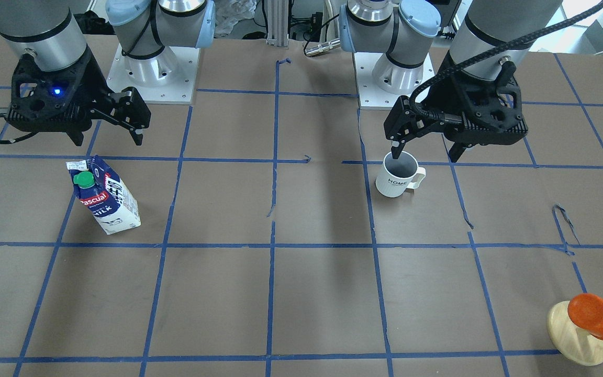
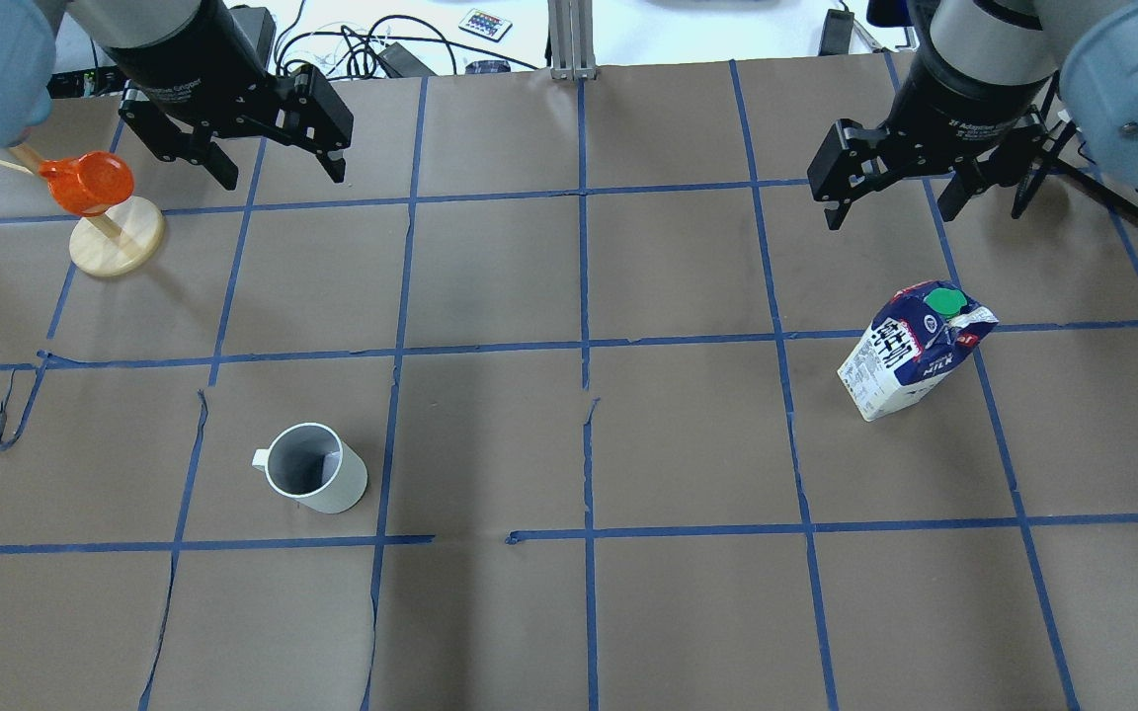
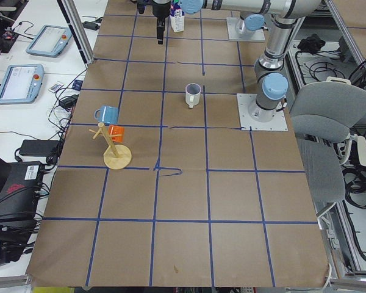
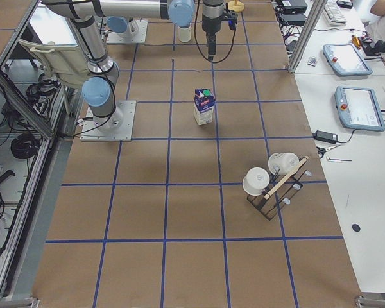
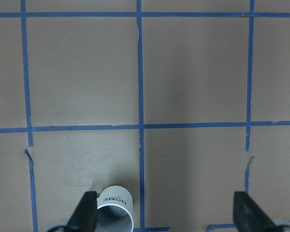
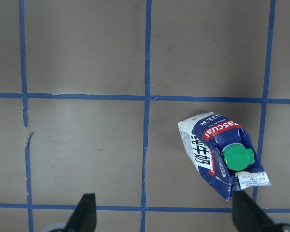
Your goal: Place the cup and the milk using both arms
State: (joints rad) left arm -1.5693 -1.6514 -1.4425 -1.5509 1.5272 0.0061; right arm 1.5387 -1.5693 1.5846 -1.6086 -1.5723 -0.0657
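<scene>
The white mug (image 1: 397, 177) stands upright on the brown paper, handle out to one side; it also shows in the overhead view (image 2: 316, 472) and at the bottom edge of the left wrist view (image 5: 115, 207). My left gripper (image 1: 426, 155) (image 2: 283, 180) hangs open and empty well above it, slightly to one side. The blue and white milk carton (image 1: 105, 196) (image 2: 915, 351) (image 6: 220, 152) stands upright with its green cap on top. My right gripper (image 1: 109, 141) (image 2: 890, 217) is open and empty, high above and beside the carton.
An orange cup (image 2: 85, 183) hangs on a wooden stand with a round base (image 2: 118, 237) at the table's far left; the stand also holds a blue cup (image 3: 107, 113). A black rack with white cups (image 4: 273, 183) stands near the right end. Blue tape lines grid the paper.
</scene>
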